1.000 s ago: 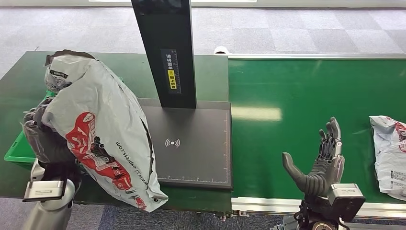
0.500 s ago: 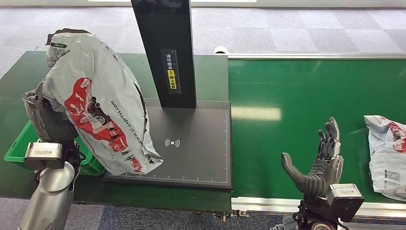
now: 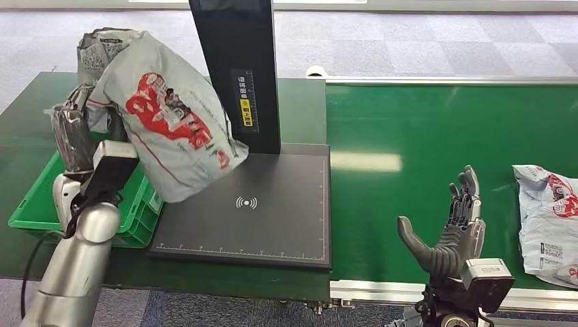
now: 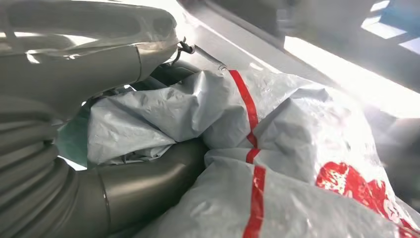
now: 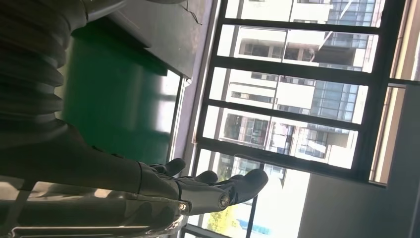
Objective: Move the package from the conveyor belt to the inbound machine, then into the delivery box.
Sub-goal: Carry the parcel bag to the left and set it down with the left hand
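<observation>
A bulky grey package (image 3: 160, 112) with red print hangs in the air, gripped by my left hand (image 3: 73, 133) above the green delivery box (image 3: 41, 204) and the left edge of the inbound machine's dark scan pad (image 3: 272, 218). Up close in the left wrist view, the package (image 4: 277, 148) lies crumpled against my left hand (image 4: 99, 144). My right hand (image 3: 453, 228) is held upright and open over the near edge of the green conveyor belt (image 3: 422, 129), with nothing in it. Its fingers (image 5: 218, 186) are spread.
The machine's black upright post (image 3: 235, 71) rises right behind the held package. A second grey package (image 3: 549, 221) lies on the belt at the far right, beyond my right hand.
My left arm has tipped the package and carried it from the table's front edge to over the box. The second package has drifted left on the belt.
</observation>
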Available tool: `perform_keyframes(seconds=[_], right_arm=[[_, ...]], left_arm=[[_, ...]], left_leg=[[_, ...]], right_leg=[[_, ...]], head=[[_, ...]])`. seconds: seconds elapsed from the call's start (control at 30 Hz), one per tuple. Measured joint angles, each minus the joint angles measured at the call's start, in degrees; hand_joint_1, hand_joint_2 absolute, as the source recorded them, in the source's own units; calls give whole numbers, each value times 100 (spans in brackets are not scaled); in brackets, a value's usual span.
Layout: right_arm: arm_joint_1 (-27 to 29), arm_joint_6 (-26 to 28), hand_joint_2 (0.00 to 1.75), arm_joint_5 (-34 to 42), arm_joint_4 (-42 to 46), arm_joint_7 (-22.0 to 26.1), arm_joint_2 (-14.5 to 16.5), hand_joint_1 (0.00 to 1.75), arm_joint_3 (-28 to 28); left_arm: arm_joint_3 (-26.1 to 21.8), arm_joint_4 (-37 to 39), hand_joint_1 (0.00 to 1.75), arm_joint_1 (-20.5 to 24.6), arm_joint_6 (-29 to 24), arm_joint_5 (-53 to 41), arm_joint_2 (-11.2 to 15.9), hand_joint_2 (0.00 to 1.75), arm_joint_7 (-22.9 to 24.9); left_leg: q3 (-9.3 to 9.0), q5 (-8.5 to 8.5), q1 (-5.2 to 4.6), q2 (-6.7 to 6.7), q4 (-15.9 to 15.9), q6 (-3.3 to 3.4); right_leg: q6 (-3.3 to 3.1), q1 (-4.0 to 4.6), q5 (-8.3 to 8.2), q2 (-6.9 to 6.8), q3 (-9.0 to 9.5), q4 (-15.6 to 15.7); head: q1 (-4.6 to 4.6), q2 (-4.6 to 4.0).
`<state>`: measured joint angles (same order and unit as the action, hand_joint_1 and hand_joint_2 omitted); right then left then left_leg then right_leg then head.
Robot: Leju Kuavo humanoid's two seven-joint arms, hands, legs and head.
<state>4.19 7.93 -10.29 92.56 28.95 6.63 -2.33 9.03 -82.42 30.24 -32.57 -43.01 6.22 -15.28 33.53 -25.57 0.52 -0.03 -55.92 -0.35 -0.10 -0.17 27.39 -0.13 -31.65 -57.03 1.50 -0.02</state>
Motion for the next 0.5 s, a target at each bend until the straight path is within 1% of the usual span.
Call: perform_keyframes(seconds=[0.07,0.13,0.2,0.27,0.37,0.43,0.5], right_arm=[[-32,-11,175,-15,1,-61,1,0,-49],[-57,-26,175,2,1,-101,-1,0,-82],[-75,-46,175,36,1,-125,-4,0,-107],[-84,-66,175,77,1,-146,-10,0,-131],[-77,-67,175,173,1,-167,-39,0,-160],[-57,-56,175,211,1,-170,-64,0,-172],[-40,-46,175,222,1,-173,-84,0,-188]], left_arm=[[-143,943,175,601,-154,-529,34,175,398],[-237,1886,175,1153,-270,-949,87,175,649],[-271,2727,175,1590,-306,-1330,139,175,915],[-272,3447,175,1926,-213,-1665,198,175,1290],[-265,4398,175,2255,179,-2063,352,175,2034],[-271,4862,175,2320,260,-2134,464,175,2220],[-274,5203,175,2351,253,-2158,541,175,2241]], left_leg=[[0,9,2,8,0,-3],[-1,14,4,15,0,-4],[0,16,4,15,0,-3],[2,15,3,15,0,-3],[7,13,2,29,0,-4],[10,11,3,39,0,-6],[15,11,3,36,0,-7]], right_leg=[[-5,4,-11,8,0,-2],[-6,6,-18,15,-2,-3],[-6,6,-19,16,-3,-4],[-5,5,-19,16,-4,-5],[-5,4,-19,30,-12,-4],[-5,5,-18,41,-21,-4],[-6,5,-17,39,-25,-4]], head=[[1,0],[1,0],[1,0],[0,0],[1,0],[2,0],[0,0]])
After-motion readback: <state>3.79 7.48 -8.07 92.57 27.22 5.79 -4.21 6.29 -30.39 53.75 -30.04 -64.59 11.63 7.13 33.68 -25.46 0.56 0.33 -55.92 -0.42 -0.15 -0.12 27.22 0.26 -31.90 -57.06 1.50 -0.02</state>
